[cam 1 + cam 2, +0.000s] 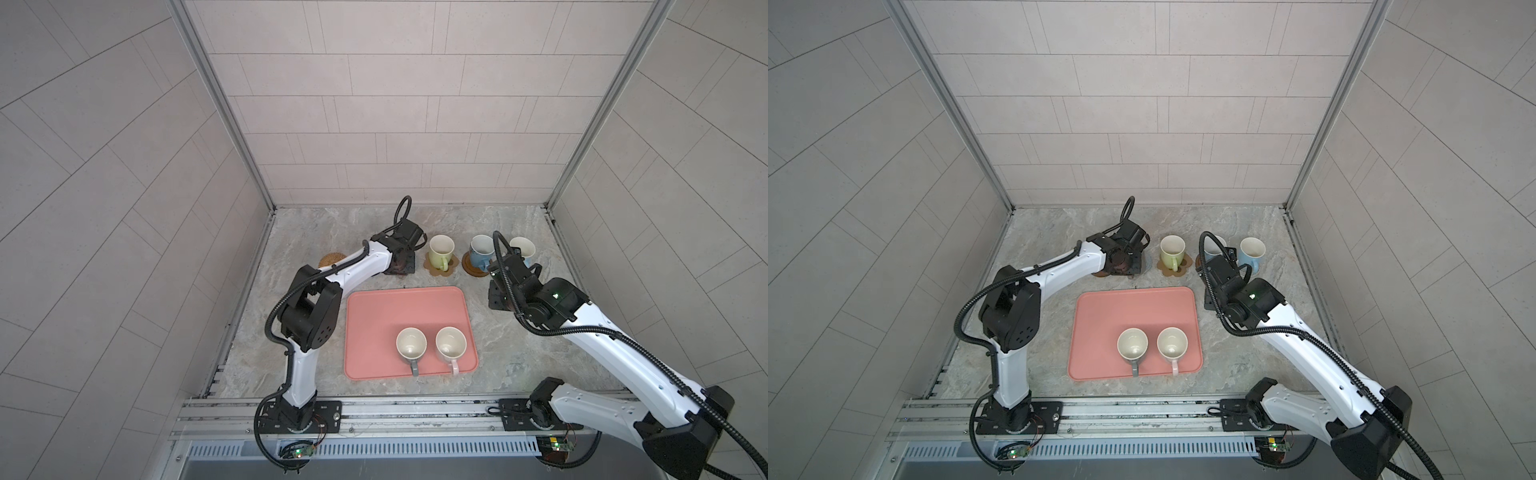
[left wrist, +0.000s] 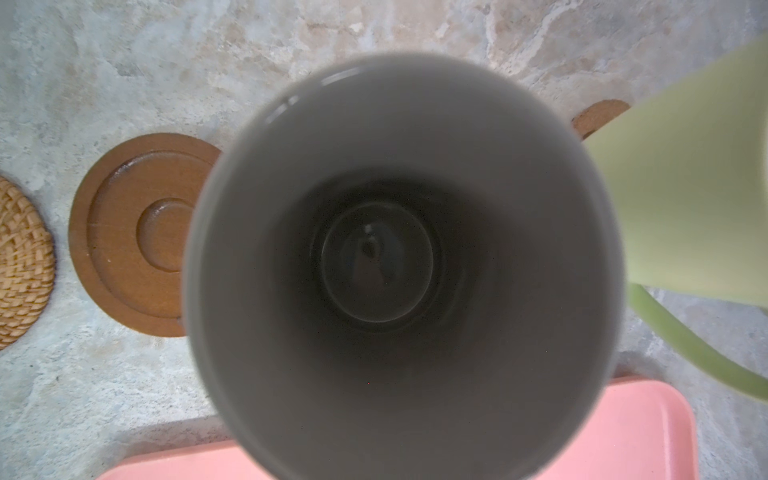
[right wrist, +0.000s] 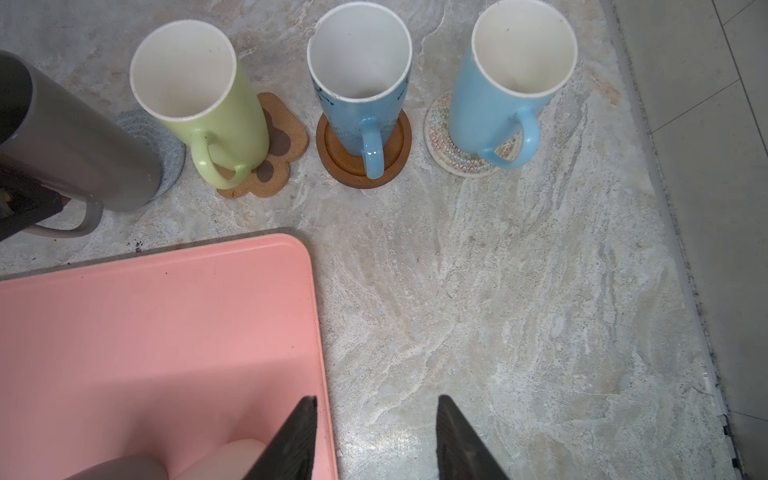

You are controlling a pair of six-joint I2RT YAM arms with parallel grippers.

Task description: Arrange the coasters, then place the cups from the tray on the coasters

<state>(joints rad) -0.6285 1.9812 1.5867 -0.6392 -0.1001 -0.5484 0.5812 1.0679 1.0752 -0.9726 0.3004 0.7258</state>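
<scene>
Dark grey mug (image 2: 399, 266) clenched in left jaws at blue-grey coaster (image 3: 171, 154), right jaws parted, empty, straddling tray (image 3: 145, 332) edge

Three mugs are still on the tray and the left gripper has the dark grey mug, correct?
No, two mugs remain on the tray: the grey-handled mug and the pink-handled mug, as both top views show. The left gripper does have the dark grey mug.
</scene>
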